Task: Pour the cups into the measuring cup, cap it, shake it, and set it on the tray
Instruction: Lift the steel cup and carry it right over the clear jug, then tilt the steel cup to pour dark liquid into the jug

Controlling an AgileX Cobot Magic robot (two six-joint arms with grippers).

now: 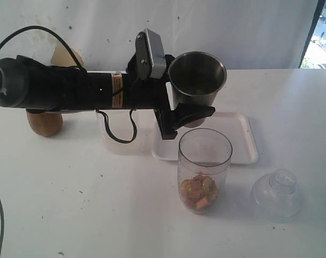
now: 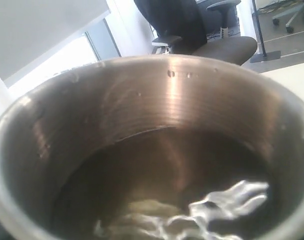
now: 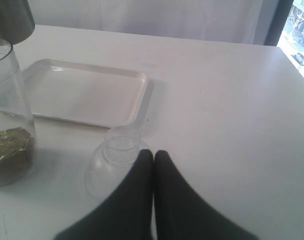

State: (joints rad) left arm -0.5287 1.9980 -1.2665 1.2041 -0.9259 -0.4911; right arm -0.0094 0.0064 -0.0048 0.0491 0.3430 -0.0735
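Steel tumbler [image 1: 197, 80] pinched upright in left hand [image 1: 190, 110], above tray [image 1: 243, 142], just far-edge side of measuring cup [image 1: 204, 172] on worktop [image 1: 71, 215].
Left wrist: contents sit low; tipping short of the mouth would likely spill.
Right wrist: right hand [image 3: 153, 160] pressed together, empty, beside clear lid [image 3: 116, 160].

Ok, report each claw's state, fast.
Left claw: closed on the tapered brushed-steel tumbler.
Right claw: closed, holding nothing.
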